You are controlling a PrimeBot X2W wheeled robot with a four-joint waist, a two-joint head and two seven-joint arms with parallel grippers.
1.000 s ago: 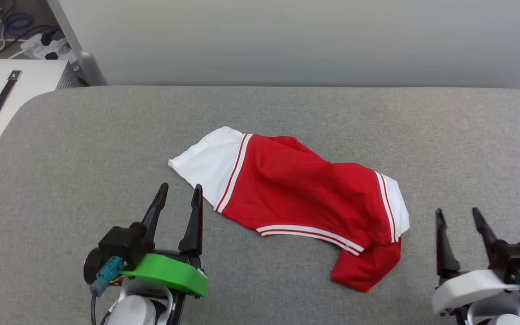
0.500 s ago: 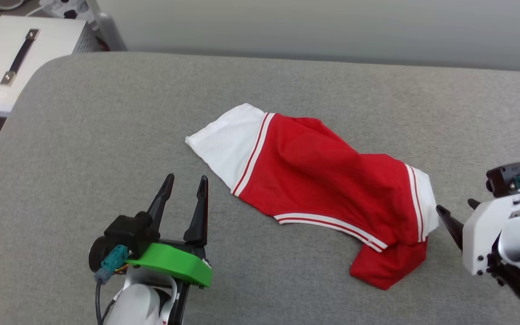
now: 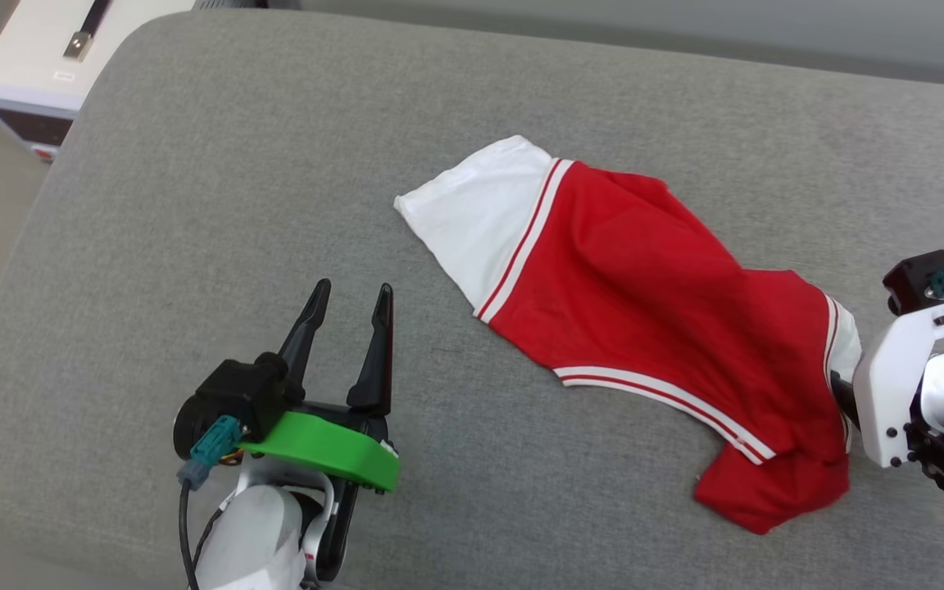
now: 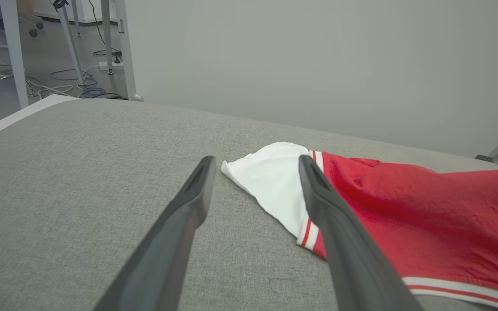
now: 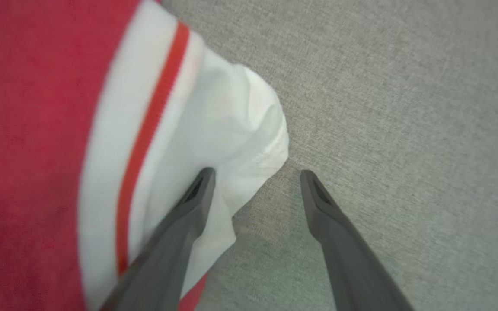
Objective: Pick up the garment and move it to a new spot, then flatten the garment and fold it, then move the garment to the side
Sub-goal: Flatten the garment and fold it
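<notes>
Grey fuzzy cloth covers the big soft table [image 3: 193, 164]. Far off past the left fingers, by the table's corner, sits a white box [image 3: 29, 65] with a dark handle. The left gripper [image 3: 355, 287] hangs over the grey cloth with its two dark fingers [image 4: 175, 242] spread apart and nothing between them. Just past its right fingertip lies the garment [image 3: 644, 311], a red top, a bit crumpled on the cloth. One white sleeve [image 3: 480, 213] points toward the left fingers but does not touch them. The other white sleeve [image 5: 214, 129] is at the far end, by the right gripper [image 5: 257, 172]. Those fingers are wide apart too. One fingertip is over the sleeve's edge, the other over bare grey cloth. I cannot tell if they touch anything.
</notes>
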